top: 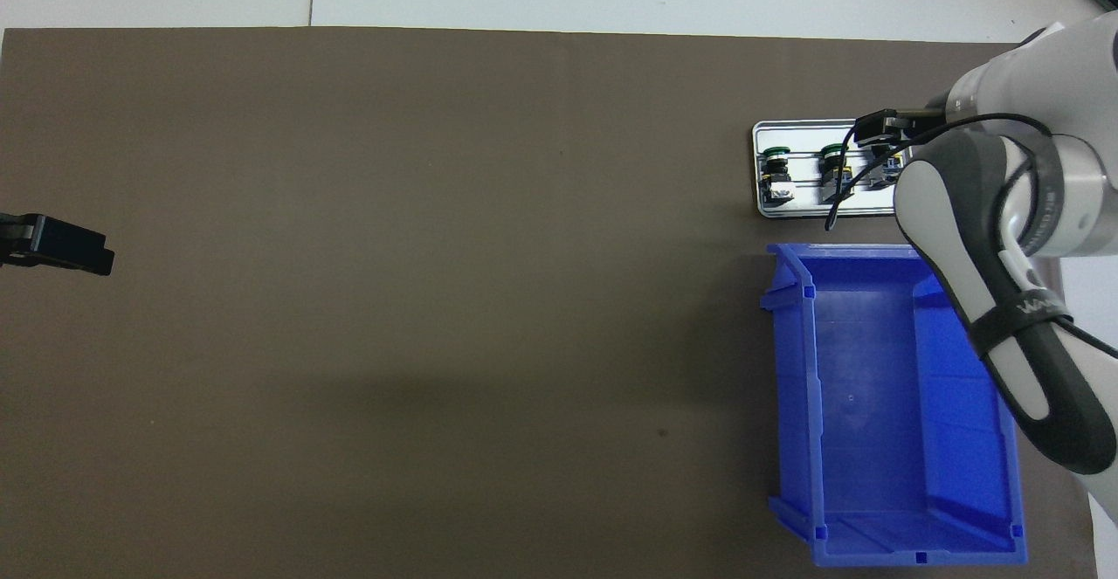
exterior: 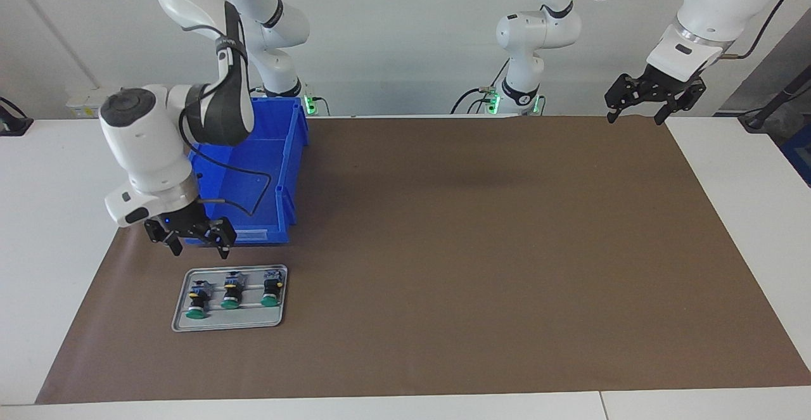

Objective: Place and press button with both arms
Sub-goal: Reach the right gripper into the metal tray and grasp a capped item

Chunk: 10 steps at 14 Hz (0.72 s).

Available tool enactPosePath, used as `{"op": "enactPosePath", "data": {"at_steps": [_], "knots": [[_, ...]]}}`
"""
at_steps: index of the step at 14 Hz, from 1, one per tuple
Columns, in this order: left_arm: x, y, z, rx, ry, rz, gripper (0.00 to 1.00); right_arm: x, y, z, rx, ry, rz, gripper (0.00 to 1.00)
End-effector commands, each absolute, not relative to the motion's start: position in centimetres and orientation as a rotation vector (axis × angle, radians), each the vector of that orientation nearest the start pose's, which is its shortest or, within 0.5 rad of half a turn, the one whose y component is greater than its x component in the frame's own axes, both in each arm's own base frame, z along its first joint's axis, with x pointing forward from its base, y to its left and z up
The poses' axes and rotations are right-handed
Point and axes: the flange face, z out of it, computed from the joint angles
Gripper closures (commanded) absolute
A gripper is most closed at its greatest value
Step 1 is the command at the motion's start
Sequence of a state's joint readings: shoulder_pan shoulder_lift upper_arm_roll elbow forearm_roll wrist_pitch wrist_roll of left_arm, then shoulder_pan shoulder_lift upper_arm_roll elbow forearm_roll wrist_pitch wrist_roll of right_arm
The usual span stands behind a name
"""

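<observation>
Three buttons with green caps lie on their sides in a row on a small metal tray [exterior: 253, 320] [top: 799, 135]: one [exterior: 197, 300], a second [exterior: 231, 292] [top: 832, 168] and a third [exterior: 272, 291] [top: 776, 175]. My right gripper [exterior: 199, 247] hangs open well above the tray's edge nearest the robots, touching no button. In the overhead view the right arm covers that end of the tray, and only part of the right gripper [top: 880, 127] shows. My left gripper [exterior: 636, 116] [top: 58, 245] waits open and empty, raised at the left arm's end of the table.
An empty blue bin [exterior: 269, 173] [top: 873, 404] stands directly beside the tray, nearer to the robots. A brown mat [exterior: 475, 249] covers the table between the arms, with white table edge [exterior: 57, 268] around it.
</observation>
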State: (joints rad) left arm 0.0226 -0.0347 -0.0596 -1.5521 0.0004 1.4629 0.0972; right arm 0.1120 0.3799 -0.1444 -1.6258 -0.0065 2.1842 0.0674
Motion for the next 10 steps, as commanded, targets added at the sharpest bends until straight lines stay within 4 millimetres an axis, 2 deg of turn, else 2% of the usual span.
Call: {"op": "enactPosePath", "data": {"at_steps": [1, 5, 10], "knots": [[52.3, -1.8, 64.3, -3.143, 0.187, 0.089, 0.00, 69.6, -0.8, 38.1, -3.173, 0.005, -0.283, 0.00], [52.3, -1.8, 64.3, -3.143, 0.187, 0.089, 0.00, 70.3, -0.5, 32.6, -3.132, -0.022, -0.265, 0.00], [52.3, -1.8, 64.3, -3.143, 0.187, 0.089, 0.00, 68.5, -1.3, 30.1, -3.128, -0.074, -0.196, 0.00]]}}
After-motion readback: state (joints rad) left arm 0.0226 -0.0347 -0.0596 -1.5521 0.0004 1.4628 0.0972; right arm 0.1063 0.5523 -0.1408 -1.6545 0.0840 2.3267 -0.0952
